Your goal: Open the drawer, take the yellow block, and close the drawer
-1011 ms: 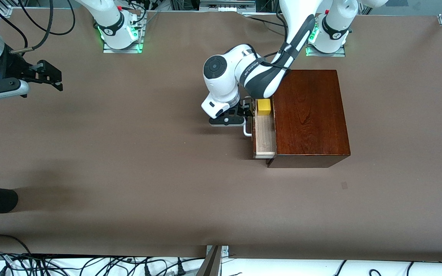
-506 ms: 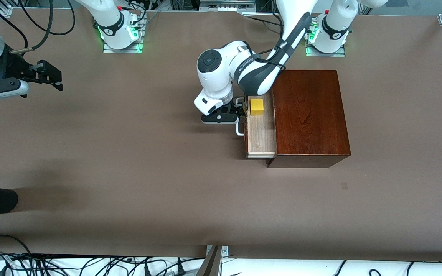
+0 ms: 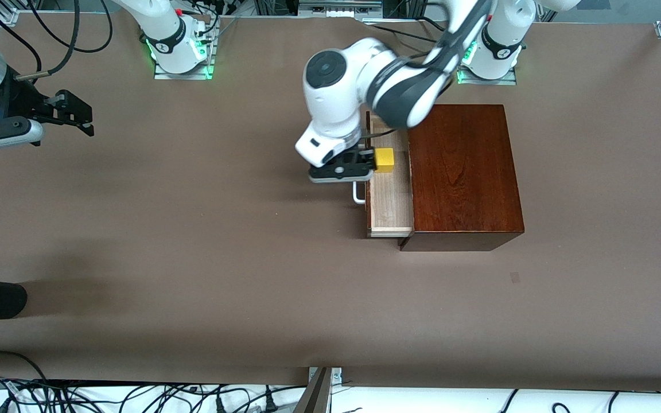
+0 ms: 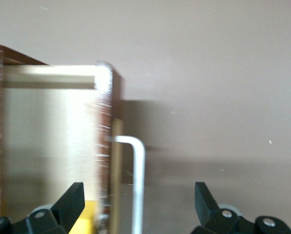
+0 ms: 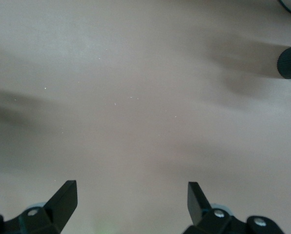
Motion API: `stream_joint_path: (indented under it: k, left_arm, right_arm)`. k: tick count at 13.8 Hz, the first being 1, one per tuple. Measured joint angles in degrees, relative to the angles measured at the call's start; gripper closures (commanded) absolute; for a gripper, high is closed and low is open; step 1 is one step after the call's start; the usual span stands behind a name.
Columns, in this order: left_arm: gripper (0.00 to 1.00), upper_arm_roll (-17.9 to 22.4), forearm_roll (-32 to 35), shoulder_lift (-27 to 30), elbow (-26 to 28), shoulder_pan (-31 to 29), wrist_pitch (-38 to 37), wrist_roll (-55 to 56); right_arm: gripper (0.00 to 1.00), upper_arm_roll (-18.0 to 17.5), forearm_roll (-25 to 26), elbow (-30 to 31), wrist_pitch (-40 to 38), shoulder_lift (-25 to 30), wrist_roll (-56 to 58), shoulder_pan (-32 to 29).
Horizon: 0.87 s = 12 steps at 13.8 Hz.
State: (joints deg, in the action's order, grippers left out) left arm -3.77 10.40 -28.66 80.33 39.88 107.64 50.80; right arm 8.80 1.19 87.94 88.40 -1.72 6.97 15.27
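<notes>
Left pincer (image 3: 359, 167) has risen off the handle, fingers apart, over the drawer (image 3: 391, 201) front; drawer stays open, yellow block (image 3: 385, 160) inside; right pincer (image 3: 72, 115) waits, apart.

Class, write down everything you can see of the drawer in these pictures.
The drawer is a tray with a pale wood inside, a dark wood front and a white bar handle. It stands pulled part way out of the glossy reddish-brown box, toward the right arm's end of the table. A yellow block sits in it. The left end effector, open, is over the front edge, above the handle.
</notes>
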Motion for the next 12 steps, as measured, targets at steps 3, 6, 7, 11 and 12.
stream_joint_path:
  k: [3,6,7,11,12]
  left_arm:
    - [0.0,0.03,-0.02,6.44,-0.27,-5.93,-5.52,-5.61]
    - [0.0,0.11,-0.03,9.39,-3.51,-11.19,-15.79,-15.09]
    - [0.0,0.16,-0.03,9.59,-4.71,-12.51,-18.45,-18.02]
    - [0.0,0.09,-0.18,9.67,-6.7,-21.45,-21.27,-31.7]
    - [0.0,0.11,-0.71,9.69,-6.84,-23.74,-21.29,-34.74]
  right_arm:
    - [0.0,-0.01,0.0,0.01,0.12,-0.16,0.03,0.01]
    - [0.0,-0.73,-0.02,0.05,0.82,-1.47,0.11,0.15]
    - [0.0,-1.07,-0.02,0.06,1.23,-2.0,0.11,0.29]
    - [0.0,-1.35,-0.02,0.05,1.44,-2.65,0.11,0.76]
    - [0.0,-1.42,-0.03,0.05,1.44,-2.74,0.1,1.12]
